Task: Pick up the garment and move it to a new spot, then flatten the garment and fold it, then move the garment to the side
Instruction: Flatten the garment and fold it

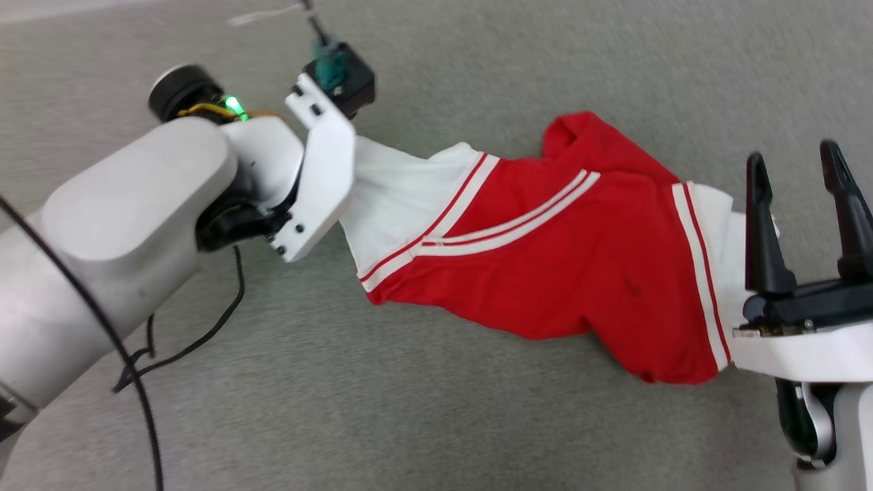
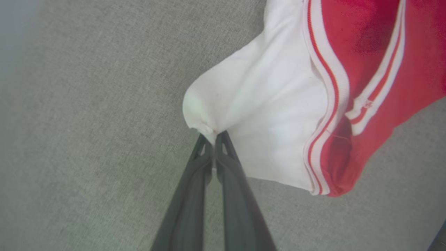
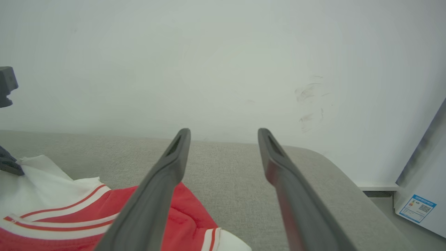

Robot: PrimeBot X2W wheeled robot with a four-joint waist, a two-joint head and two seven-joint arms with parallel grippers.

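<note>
I am carrying out the pick-up step, my left tool (image 2: 213, 137) clamping a white sleeve (image 2: 258, 115) of the bright red soft-cloth T-shirt (image 1: 545, 266) that is lying rumpled on the grey fabric surface (image 1: 409, 395), while my right tool (image 1: 791, 157), fingers apart by the other sleeve (image 1: 726, 232), is in my judgement not needing to close there before lifting.

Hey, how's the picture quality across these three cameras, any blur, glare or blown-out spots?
Head view: soft, even light, one small green lamp glowing. Left wrist view: the garment washes out at its white sleeve beside the left gripper, whose fingers blur toward the lens. Right wrist view: hazy pale wall, right gripper soft up close.
</note>
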